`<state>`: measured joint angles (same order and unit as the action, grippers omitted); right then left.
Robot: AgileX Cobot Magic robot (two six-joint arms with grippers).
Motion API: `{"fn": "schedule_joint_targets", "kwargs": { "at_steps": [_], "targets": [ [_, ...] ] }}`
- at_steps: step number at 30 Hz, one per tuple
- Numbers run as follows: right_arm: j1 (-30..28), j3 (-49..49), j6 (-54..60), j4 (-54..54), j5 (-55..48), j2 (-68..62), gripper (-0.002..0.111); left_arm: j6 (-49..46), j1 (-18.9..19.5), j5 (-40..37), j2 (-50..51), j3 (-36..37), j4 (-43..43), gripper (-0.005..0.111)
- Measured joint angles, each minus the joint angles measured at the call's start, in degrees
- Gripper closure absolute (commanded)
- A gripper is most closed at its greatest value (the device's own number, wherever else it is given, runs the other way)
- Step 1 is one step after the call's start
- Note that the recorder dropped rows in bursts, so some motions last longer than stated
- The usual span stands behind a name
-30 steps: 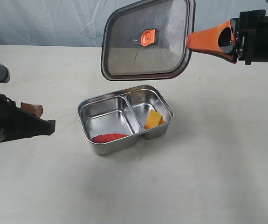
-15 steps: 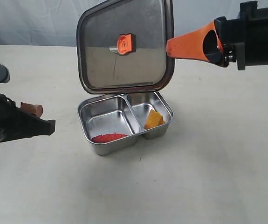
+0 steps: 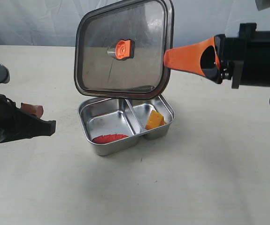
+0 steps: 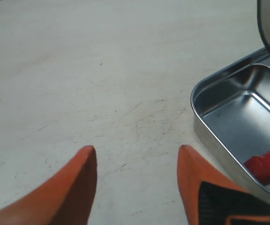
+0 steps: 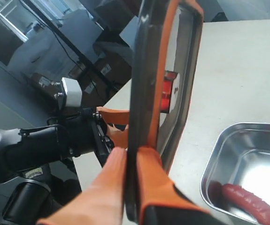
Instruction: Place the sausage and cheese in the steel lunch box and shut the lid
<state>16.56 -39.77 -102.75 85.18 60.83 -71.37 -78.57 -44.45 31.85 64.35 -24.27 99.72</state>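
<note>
Overhead, the lid (image 3: 142, 58) tilts steeply, long axis left-right.

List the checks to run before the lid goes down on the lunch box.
1. Contents loaded: sausage lies in the larger compartment, cheese in the smaller one. Ok.
2. Grip: right pincer is shut on the lid at its edge. Ok.
3. Lid attitude: steeply tilted, not level with the steel lunch box. Not ok.
4. Lid position: it hangs over the box's rear rim, not centred. Not ok.
5. Left pincer: open, empty, off to the side of the box. Ok.
6. Cheese below the rim line: cannot tell.
</note>
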Motion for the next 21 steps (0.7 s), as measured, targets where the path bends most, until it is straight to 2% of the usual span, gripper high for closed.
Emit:
{"fn": "schedule_joint_targets", "kwargs": {
  "at_steps": [6,12,21],
  "targets": [
    [1.37,8.96,20.43,-14.98,2.84,0.1,0.109,0.0,0.0,0.0,0.0,0.0,0.0,0.056],
    [3.37,14.65,37.51,-23.8,-0.33,0.1,0.109,0.0,0.0,0.0,0.0,0.0,0.0,0.056],
    [6.63,20.62,47.35,-37.72,-1.48,0.1,0.109,0.0,0.0,0.0,0.0,0.0,0.0,0.056]
  ]
}}
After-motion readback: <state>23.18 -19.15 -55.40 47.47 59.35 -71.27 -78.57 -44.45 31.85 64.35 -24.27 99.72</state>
